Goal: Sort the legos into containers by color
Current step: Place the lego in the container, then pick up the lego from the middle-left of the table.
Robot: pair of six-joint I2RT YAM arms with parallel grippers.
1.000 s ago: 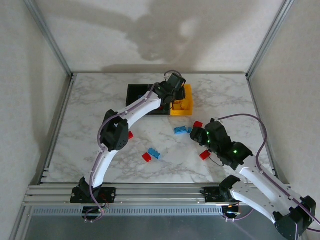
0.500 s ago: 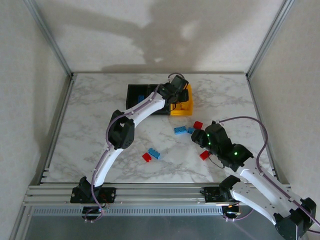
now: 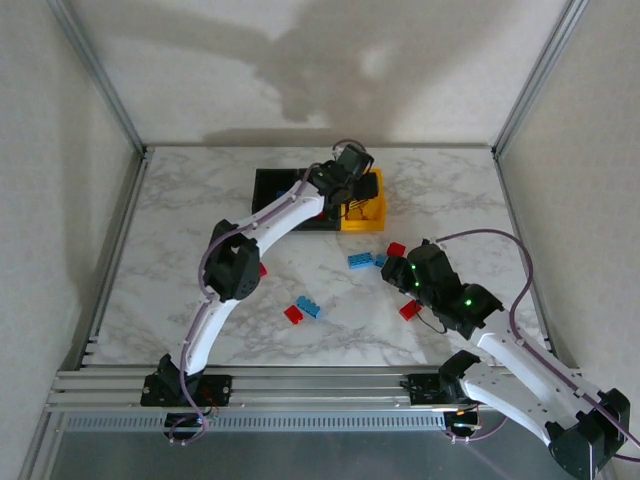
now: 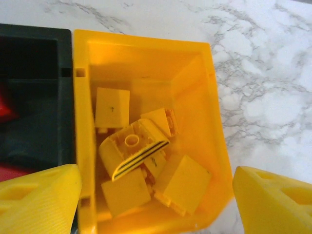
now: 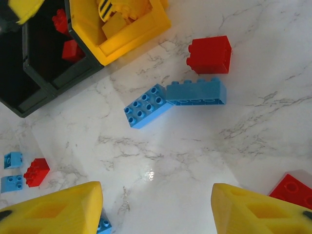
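My left gripper [image 4: 156, 207] hangs open over the yellow bin [image 4: 146, 63], nothing between its fingers. Several yellow legos [image 4: 183, 183] lie piled inside, one with black stripes [image 4: 139, 153]. The adjoining black bin [image 4: 34, 87] holds something red [image 4: 5, 107]. My right gripper [image 5: 156, 209] is open above bare table. Ahead of it lie two blue legos [image 5: 146, 106] [image 5: 196, 91] and a red lego [image 5: 209, 54]. From above, the left gripper [image 3: 352, 185] is at the bins' right end, the right gripper [image 3: 400, 268] beside the blue legos [image 3: 359, 261].
More loose legos: a red one [image 3: 410, 310] by the right arm, a red [image 3: 293, 315] and blue [image 3: 309, 306] pair mid-table, a red one [image 3: 261, 269] by the left arm's elbow. The black bins [image 3: 275, 185] sit at the back centre. Metal rails edge the table.
The left arm shifted slightly right over the yellow bin and came back. The right arm has hardly moved, and the loose legos lie where they were.
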